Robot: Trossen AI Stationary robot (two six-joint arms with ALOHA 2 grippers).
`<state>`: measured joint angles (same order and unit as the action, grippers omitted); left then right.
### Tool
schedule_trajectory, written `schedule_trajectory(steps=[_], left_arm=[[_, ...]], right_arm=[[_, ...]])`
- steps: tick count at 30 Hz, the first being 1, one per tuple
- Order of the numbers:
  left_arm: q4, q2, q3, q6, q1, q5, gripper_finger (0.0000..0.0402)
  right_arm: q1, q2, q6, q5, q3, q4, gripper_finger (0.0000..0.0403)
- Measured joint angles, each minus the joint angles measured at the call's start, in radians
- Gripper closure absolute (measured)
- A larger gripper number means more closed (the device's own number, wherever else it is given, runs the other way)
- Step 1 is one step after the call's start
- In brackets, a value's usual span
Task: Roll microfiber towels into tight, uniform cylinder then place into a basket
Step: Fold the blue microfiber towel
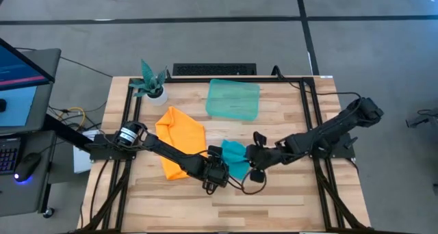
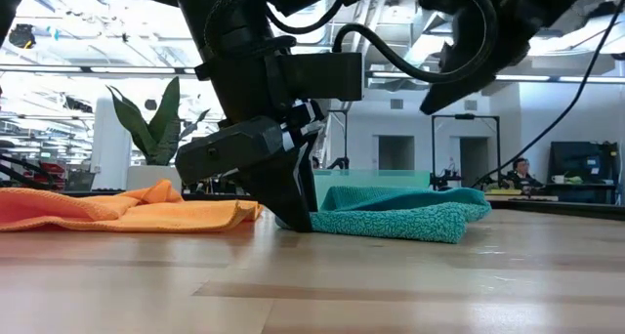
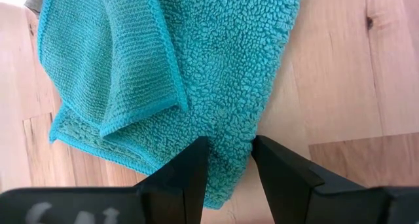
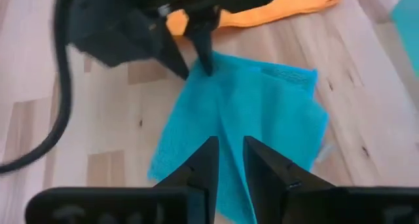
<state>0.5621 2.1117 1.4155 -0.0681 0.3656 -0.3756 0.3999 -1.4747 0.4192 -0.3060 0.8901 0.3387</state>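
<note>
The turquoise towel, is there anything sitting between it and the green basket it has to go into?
Nothing visible. In the high view, bare table lies between the turquoise towel and the basket; the orange towel lies off to the side, toward the left arm.

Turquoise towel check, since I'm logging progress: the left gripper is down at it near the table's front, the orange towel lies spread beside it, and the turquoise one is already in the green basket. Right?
Not quite. The turquoise towel lies on the wooden table, not in the green basket, as the high view shows. The left gripper is down at it, the right gripper is in the air above it, and the orange towel lies beside it.
</note>
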Motion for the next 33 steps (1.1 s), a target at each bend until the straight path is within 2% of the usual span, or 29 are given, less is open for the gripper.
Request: schedule_trajectory(steps=[5,10,17,22,27,33], left_arm=[[0.0,0.0,0.0,0.0,0.0,-0.002,0.0276],[-0.001,0.0,0.0,0.0,0.0,-0.003,0.0276],[0.003,0.0,0.0,0.0,0.0,-0.003,0.0276],[0.002,0.0,0.0,-0.004,0.0,-0.004,0.0276],[0.001,0.0,0.0,-0.004,0.0,-0.004,0.0276],[0.0,0.0,0.0,-0.004,0.0,-0.004,0.0276]], right_arm=[[-0.04,-0.068,0.011,0.106,0.004,-0.04,0.0312],[-0.08,-0.168,-0.078,0.204,0.009,-0.067,0.0312],[-0.141,-0.215,-0.087,0.227,0.047,-0.056,0.0312],[-0.118,-0.216,-0.087,0.282,0.049,-0.059,0.0312],[-0.089,-0.216,-0.09,0.286,0.049,-0.056,0.0312],[-0.115,-0.216,-0.089,0.282,0.049,-0.056,0.0312]])
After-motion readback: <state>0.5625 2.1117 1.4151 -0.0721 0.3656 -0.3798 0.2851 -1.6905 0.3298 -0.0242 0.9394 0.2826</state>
